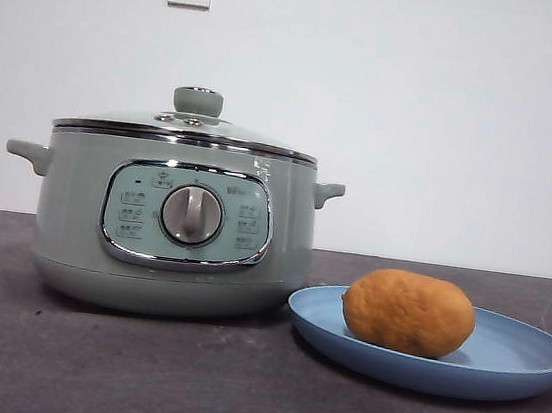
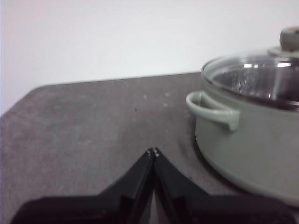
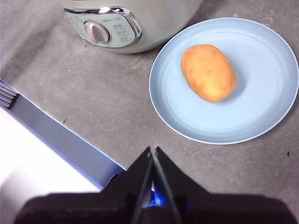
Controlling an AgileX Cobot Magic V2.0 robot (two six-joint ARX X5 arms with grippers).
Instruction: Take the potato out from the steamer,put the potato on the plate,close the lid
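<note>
Steamer (image 1: pixel 174 219) — sage-green pot, upright on the dark grey table (image 1: pixel 135 371), control panel and grey dial (image 1: pixel 191 214) facing the table's front edge. Side handles intact.

Lid (image 1: pixel 187 123) — clear glass, steel rim, green knob; seated squarely on the steamer, closed.

Plate (image 1: pixel 498 370) — light blue, shallow, flat on the table just beside the steamer, its rim close to the pot's base; whether they touch cannot be told.

Potato (image 1: pixel 409 312) — orange-brown, oval, lying on its side on the plate, slightly off centre toward the steamer.

Left tool (image 2: pixel 153 151) — jaws pressed together, empty, above bare table beside the steamer's handle (image 2: pixel 212 108).

Right tool (image 3: pixel 153 150) — jaws pressed together, empty, above the table's front edge, apart from the plate.
</note>
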